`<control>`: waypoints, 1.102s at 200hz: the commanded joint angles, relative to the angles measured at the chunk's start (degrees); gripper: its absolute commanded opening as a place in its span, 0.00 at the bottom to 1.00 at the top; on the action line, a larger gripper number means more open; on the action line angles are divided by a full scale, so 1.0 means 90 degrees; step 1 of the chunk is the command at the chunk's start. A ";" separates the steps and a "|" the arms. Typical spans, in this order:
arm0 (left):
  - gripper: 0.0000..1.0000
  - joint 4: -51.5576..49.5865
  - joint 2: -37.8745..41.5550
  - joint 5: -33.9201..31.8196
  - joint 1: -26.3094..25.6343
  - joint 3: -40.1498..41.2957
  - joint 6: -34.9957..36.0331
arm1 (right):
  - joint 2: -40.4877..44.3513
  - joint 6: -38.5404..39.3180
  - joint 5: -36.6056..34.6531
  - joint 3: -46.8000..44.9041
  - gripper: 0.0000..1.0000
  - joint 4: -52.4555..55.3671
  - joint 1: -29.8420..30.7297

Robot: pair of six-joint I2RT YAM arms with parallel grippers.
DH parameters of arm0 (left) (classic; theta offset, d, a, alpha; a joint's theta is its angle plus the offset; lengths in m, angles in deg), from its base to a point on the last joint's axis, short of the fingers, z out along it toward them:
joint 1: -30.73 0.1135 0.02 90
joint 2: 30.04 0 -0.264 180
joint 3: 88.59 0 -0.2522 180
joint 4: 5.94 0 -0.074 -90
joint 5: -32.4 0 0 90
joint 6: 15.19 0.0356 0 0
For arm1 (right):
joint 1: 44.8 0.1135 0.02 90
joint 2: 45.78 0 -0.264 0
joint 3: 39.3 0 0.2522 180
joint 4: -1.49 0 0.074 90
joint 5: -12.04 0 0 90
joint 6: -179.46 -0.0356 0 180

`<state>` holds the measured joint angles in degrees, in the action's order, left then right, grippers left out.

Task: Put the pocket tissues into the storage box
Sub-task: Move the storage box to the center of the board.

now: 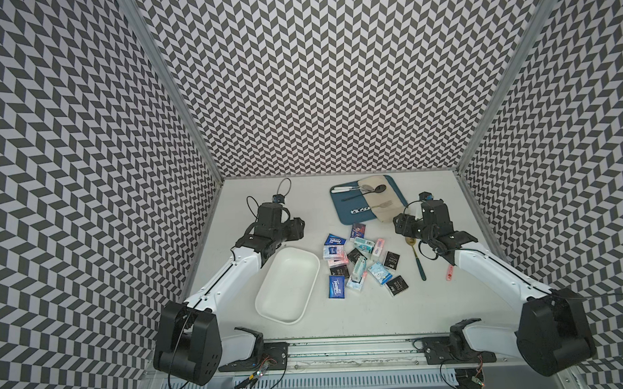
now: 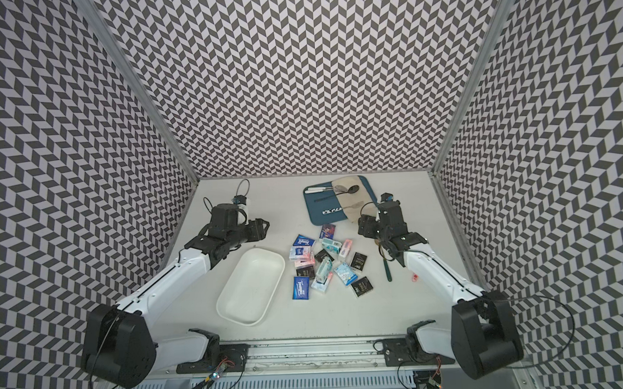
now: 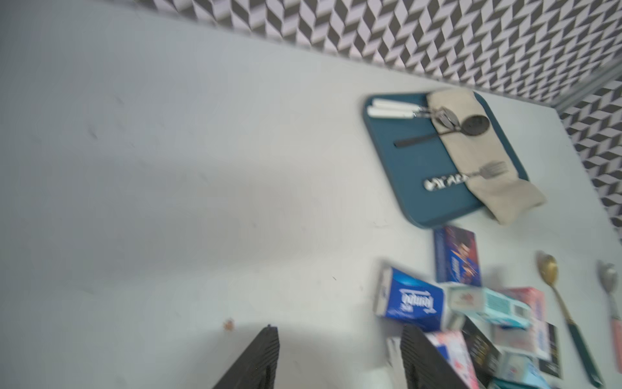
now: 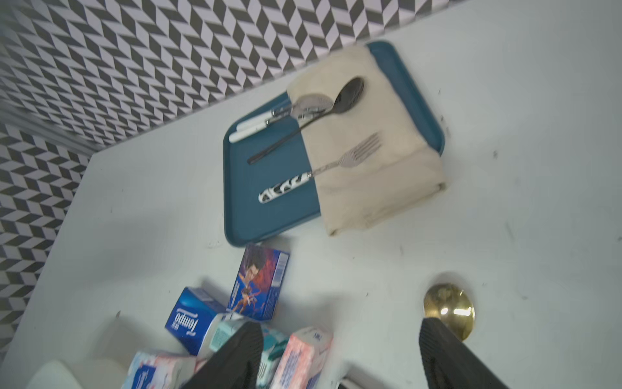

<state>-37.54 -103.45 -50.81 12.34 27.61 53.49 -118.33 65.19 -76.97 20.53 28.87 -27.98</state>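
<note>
First pick pending, with tissue packs [image 1: 357,268] beside empty box [image 1: 288,281], left gripper [image 3: 338,336] and right gripper [image 4: 340,325] spread, gripping nothing; next, lower over an outer pack; clamp across short sides.

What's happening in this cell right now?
It's a two-arm tidy-up, and nothing is packed yet. The storage box sits empty by the left arm. The pocket tissues lie in a loose pile on the table beside it. The left gripper and right gripper hang on either side of the pile's far end, jaws apart, holding nothing. A gold spoon and a blue tray of cutlery sit nearby.
</note>
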 commanded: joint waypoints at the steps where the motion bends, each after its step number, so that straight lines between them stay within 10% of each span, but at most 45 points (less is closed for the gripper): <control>1: 0.21 -0.0825 0.0230 0.0457 -0.0114 0.0451 -0.0547 | 0.0372 -0.0192 0.0253 -0.0057 0.73 0.0527 0.0178; 20: 0.01 -0.0755 0.0193 0.0551 -0.0134 0.0760 -0.0818 | 0.0456 -0.0151 0.0317 -0.0028 0.71 0.0595 0.0231; 131: 0.01 0.0554 -0.1417 0.2194 -0.0618 0.0375 -0.1745 | 0.0217 -0.0018 0.0256 0.0421 0.71 0.0782 0.0250; 220: 0.03 0.1796 -0.2253 0.0643 -0.0523 -0.0621 -0.2659 | -0.0591 0.0012 0.1180 0.0724 0.71 0.0711 0.0885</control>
<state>-25.94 -122.68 -38.92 7.05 23.98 31.96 -121.92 65.00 -69.86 24.37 36.68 -22.24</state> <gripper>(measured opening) 0.040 0.713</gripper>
